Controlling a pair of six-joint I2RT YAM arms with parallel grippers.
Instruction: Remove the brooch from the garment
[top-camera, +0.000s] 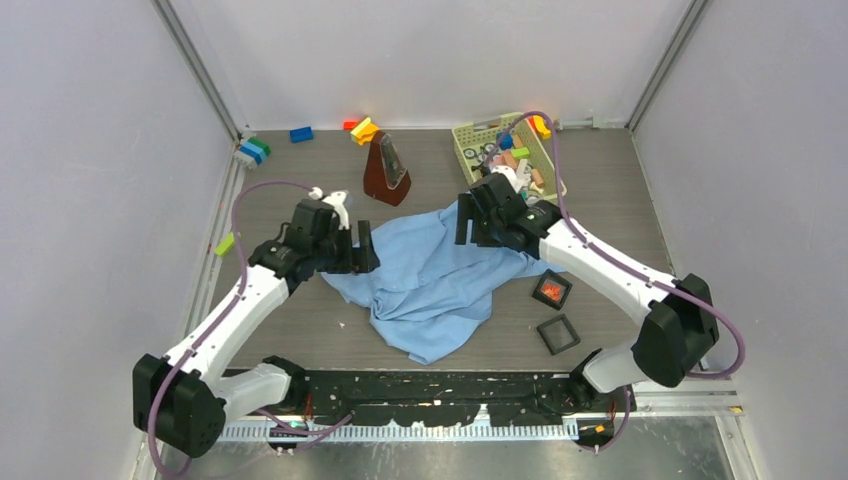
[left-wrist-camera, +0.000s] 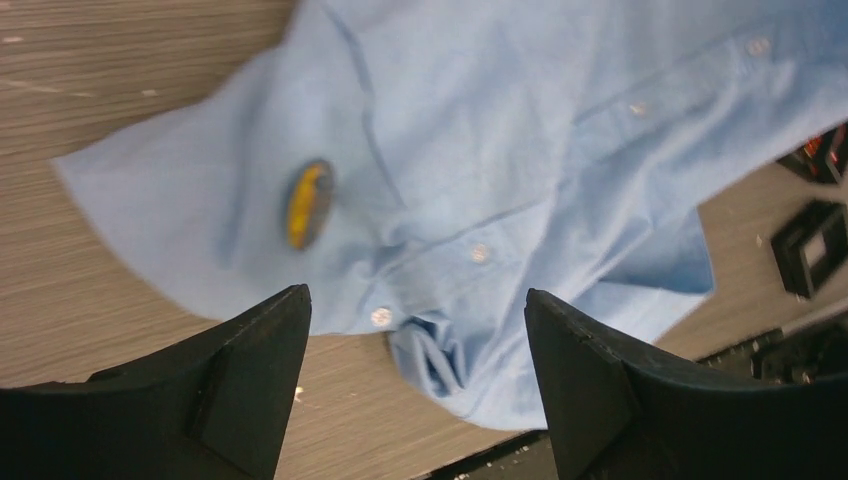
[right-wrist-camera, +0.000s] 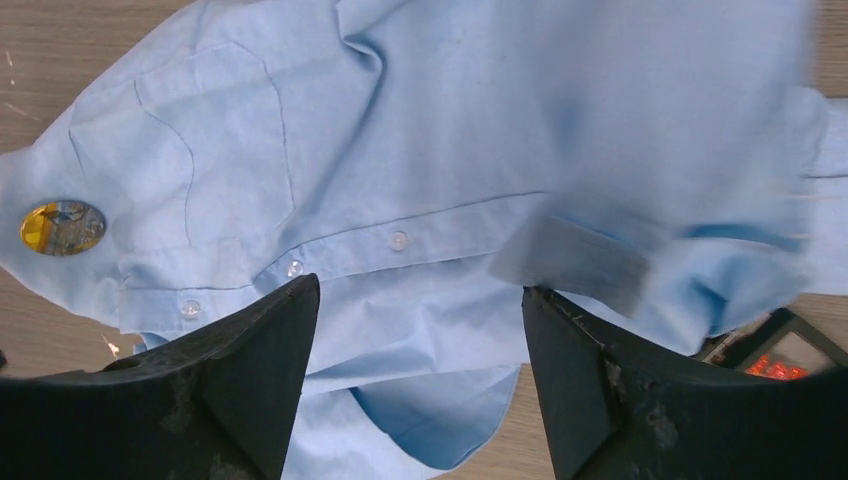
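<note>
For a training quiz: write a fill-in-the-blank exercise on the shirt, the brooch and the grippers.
1. The oval brooch sits on a light-____ shirt.
2. The left gripper and the right gripper are both ____.
3. The green basket stands nearer the ____ gripper.
Missing words: blue; open; right.

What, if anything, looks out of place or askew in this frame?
The garment lies crumpled and bunched rather than flat, with the brooch pinned beside its chest pocket. A few toy blocks sit loose outside the basket. Nothing looks spilled or damaged.
</note>
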